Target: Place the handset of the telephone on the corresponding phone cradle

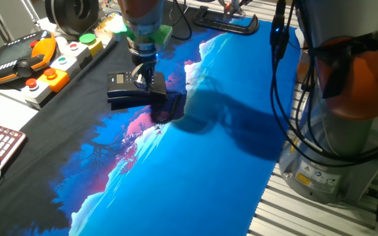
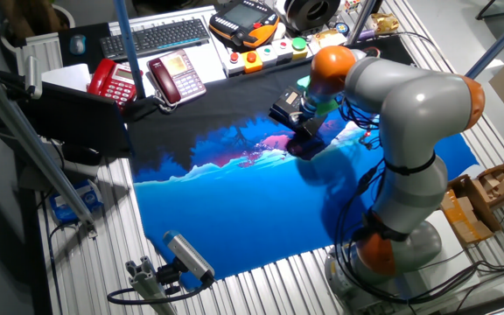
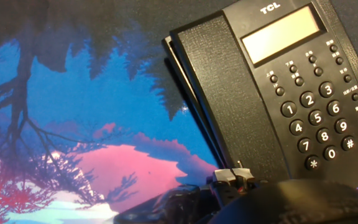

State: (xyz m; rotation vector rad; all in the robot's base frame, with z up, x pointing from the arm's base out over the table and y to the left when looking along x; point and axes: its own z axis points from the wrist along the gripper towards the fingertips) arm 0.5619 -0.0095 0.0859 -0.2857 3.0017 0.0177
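Blue-and-black mat [image 1: 195, 170], frame centre: telephone [image 3: 291, 93]; handset [image 3: 229, 106] seemingly lying on cradle. My gripper [image 1: 146, 80] above; fingers closed. Next: confirm seating, withdraw.

The grey KUKA arm with orange joints [image 2: 409, 131] bends over from its base and points its wrist straight down above the small black plastic desk phone [image 1: 131, 88]. Its two-finger gripper [image 1: 144, 77] hangs just over the phone's top face, fingers pointing down. The jaws are closed.
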